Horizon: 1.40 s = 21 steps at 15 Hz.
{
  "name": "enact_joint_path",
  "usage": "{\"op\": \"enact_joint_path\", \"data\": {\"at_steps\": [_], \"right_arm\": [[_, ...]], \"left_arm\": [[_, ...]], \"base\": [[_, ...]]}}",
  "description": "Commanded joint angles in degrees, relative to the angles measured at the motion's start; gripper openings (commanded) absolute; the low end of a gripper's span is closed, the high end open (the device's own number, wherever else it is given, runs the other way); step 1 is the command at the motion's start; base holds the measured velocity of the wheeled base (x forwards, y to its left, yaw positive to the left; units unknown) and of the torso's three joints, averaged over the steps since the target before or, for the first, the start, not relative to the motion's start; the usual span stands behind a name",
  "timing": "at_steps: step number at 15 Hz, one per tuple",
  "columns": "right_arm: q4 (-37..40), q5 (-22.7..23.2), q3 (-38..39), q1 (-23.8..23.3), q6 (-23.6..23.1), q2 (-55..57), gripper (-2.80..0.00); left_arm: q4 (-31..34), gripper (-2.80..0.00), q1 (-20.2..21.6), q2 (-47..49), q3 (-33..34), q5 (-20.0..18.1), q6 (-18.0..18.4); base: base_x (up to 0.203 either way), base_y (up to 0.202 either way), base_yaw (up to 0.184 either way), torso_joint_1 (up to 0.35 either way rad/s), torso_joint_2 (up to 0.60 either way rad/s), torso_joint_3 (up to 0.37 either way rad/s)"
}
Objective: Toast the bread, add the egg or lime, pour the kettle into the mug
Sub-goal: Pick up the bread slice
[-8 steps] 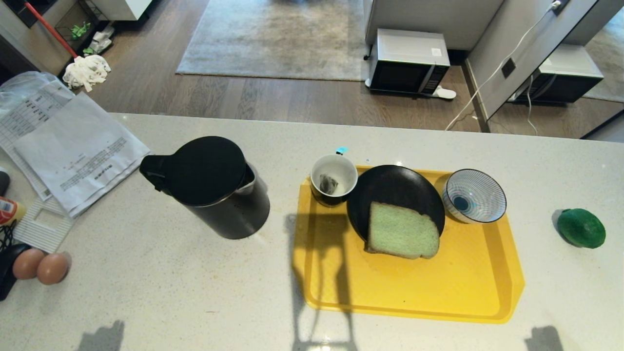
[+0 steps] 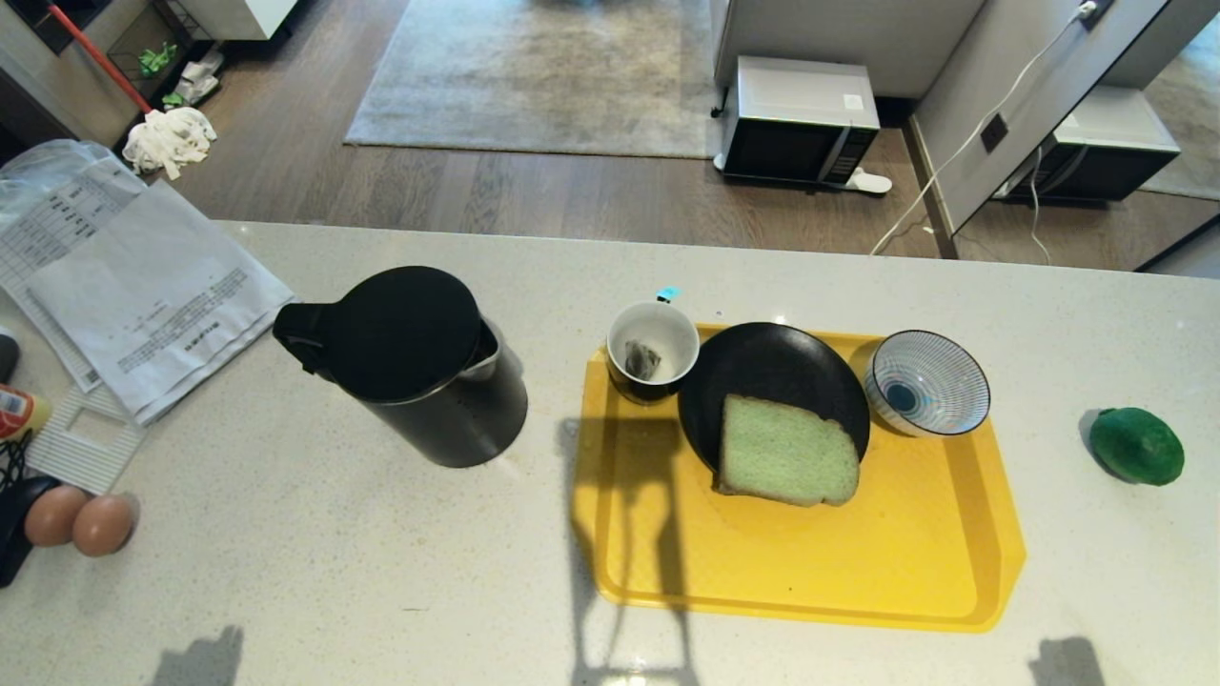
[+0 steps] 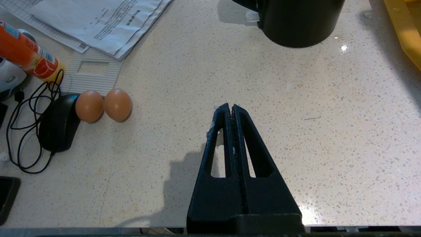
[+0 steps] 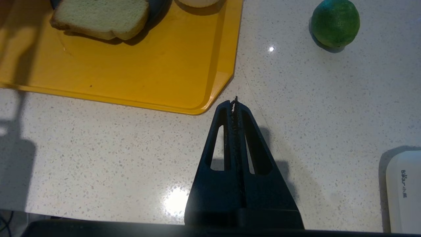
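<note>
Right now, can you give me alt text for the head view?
A yellow tray on a pale speckled counter holds a black plate with the bread, the mug with a tea bag and a striped bowl. The kettle stands left of the tray, the lime right of it, two brown eggs at far left.

Pale green bread (image 2: 787, 463) overhangs a black plate; kettle (image 2: 410, 366) upright (lid shut); mug (image 2: 653, 351) holds 1 teabag; lime (image 2: 1136, 445) apart.

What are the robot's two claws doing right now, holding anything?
Left gripper: shut, holding nothing, above the bare counter.
Right gripper: shut, holding nothing, just off the yellow tray corner.
</note>
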Motion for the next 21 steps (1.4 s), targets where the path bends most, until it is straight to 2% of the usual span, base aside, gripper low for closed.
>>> {"op": "enact_joint_path", "data": {"at_steps": [1,21], "right_arm": [[0.0,0.0,0.0,0.0,0.0,0.0,-2.8],[0.0,-0.4,0.0,0.0,0.6,0.0,-2.8]], "left_arm": [[-0.1,-2.8,0.0,-0.1,1.0,0.0,0.1],[-0.1,-2.8,0.0,-0.1,1.0,0.0,0.1]], "base": [[0.0,0.0,0.0,0.0,0.0,0.0],[0.0,0.0,0.0,0.0,0.0,0.0]]}}
